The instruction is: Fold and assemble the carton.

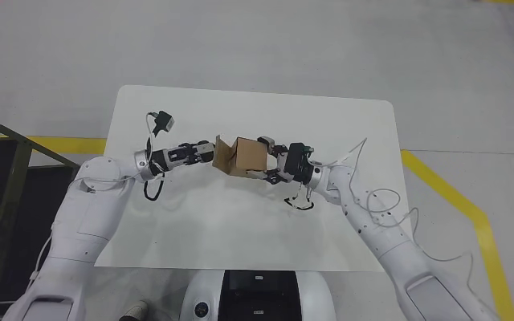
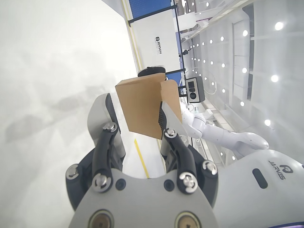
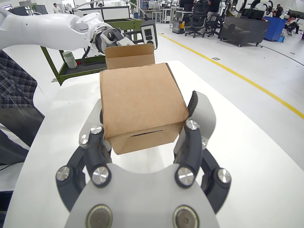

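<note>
The carton (image 1: 245, 156) is over the middle of the table (image 1: 241, 233), its long side running from arm to arm. The right gripper (image 3: 148, 105) squeezes the shut end. The left gripper (image 2: 135, 100) sits at the open end (one flap (image 3: 129, 53) sticks out); I cannot tell if it holds on

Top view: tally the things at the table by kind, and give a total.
carton: 1
pincers: 2, the left pincer and the right pincer
table: 1
Total: 4
</note>
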Motion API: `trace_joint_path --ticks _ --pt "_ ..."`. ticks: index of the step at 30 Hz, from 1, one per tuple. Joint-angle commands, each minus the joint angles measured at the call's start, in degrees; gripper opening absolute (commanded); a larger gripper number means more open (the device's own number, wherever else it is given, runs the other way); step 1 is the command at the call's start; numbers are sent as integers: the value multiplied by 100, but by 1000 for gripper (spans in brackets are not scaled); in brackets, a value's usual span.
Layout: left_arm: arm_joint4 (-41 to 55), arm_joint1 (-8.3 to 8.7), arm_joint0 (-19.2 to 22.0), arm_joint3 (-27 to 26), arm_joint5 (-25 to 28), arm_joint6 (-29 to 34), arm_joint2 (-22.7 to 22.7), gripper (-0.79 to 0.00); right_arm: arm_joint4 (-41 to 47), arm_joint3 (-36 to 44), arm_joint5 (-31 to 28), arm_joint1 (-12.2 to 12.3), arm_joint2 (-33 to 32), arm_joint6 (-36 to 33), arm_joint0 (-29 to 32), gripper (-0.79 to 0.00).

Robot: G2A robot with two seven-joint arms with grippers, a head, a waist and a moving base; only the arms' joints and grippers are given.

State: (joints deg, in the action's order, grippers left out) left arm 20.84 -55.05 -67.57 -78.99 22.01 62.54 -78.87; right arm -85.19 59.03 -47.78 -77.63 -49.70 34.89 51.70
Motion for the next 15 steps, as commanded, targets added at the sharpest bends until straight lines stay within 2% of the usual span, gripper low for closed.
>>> trace_joint_path --ticks 1,15 --pt "62 -6 21 2 71 45 31 -459 16 46 3 9 -11 -15 27 -699" --pt "443 -37 115 20 303 336 198 -449 51 208 72 43 -34 -62 137 -702"
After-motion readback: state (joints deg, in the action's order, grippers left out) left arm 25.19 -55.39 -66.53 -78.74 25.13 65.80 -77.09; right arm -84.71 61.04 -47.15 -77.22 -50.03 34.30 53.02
